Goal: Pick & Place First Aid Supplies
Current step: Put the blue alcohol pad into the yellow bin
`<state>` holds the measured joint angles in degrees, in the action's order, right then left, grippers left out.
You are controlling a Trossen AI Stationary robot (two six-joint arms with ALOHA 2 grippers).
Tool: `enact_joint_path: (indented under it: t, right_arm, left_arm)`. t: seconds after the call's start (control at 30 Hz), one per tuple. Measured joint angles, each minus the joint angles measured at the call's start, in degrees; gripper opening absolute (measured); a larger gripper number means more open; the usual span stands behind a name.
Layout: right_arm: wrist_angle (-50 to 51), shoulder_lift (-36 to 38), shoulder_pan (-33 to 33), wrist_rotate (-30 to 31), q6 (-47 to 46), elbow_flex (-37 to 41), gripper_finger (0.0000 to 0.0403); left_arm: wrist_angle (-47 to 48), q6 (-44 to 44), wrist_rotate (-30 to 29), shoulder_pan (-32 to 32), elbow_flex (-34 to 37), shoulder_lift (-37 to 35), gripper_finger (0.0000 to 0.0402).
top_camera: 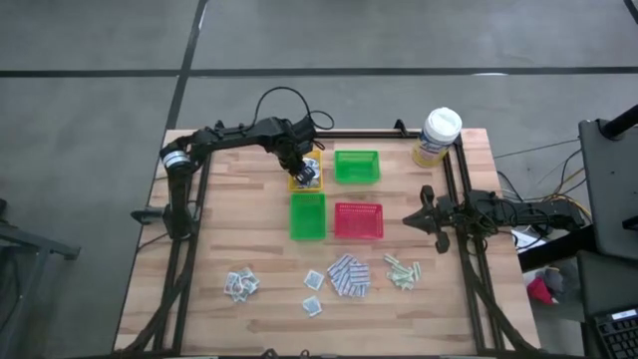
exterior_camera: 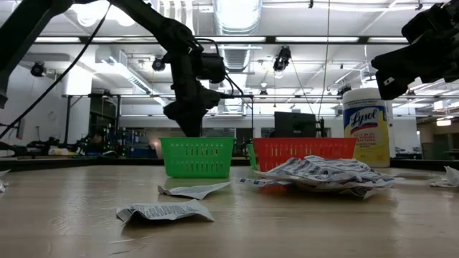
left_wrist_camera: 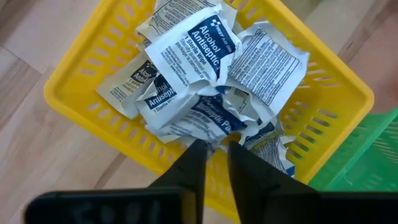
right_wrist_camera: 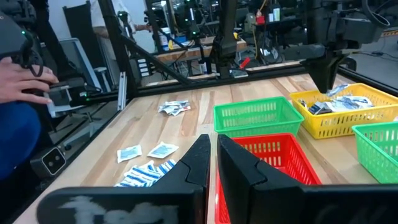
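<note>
Left gripper [left_wrist_camera: 214, 149] hangs over yellow tray [left_wrist_camera: 81, 81], fingers slightly parted, pinching nothing: likely a drop onto the wipes [left_wrist_camera: 199, 46]. Right gripper [right_wrist_camera: 211, 155] waits at table's edge, pressed together.

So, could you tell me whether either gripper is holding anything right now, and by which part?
Nothing is held: the left gripper hangs slightly parted over the packets in the yellow tray; the right gripper waits empty.

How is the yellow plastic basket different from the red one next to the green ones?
The yellow slotted plastic basket is heaped with white-and-blue alcohol wipe packets; the red slotted plastic basket shows nothing inside. The left end effector hangs right over the yellow basket, while the right end effector sits near the red basket's edge. Both are small, rectangular and open-topped, standing on the wooden table.
</note>
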<state>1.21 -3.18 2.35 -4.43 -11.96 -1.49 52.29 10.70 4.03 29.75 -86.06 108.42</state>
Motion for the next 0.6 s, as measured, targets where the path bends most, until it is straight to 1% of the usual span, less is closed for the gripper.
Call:
enact_joint_path:
  t: [0.17,0.3,0.43,0.6]
  right_arm:
    - [0.0,0.0,0.0,0.0,0.0,0.0,0.0028]
    - [0.0,0.0,0.0,0.0,0.0,0.0,0.0028]
    - [0.0,0.0,0.0,0.0,0.0,0.0,0.0028]
    - [0.0,0.0,0.0,0.0,0.0,0.0,0.0028]
  left_arm:
    - [0.7,-0.4,-0.1,-0.1,-0.6,-0.2,0.0111]
    - [2.3,-1.1,-0.7,-0.2,-2.4,-1.8,0.0136]
    - [4.3,-1.8,-1.5,-0.5,-3.9,-2.2,0.0146]
    - [3.8,-1.8,-1.7,-0.8,-3.1,-2.4,0.0147]
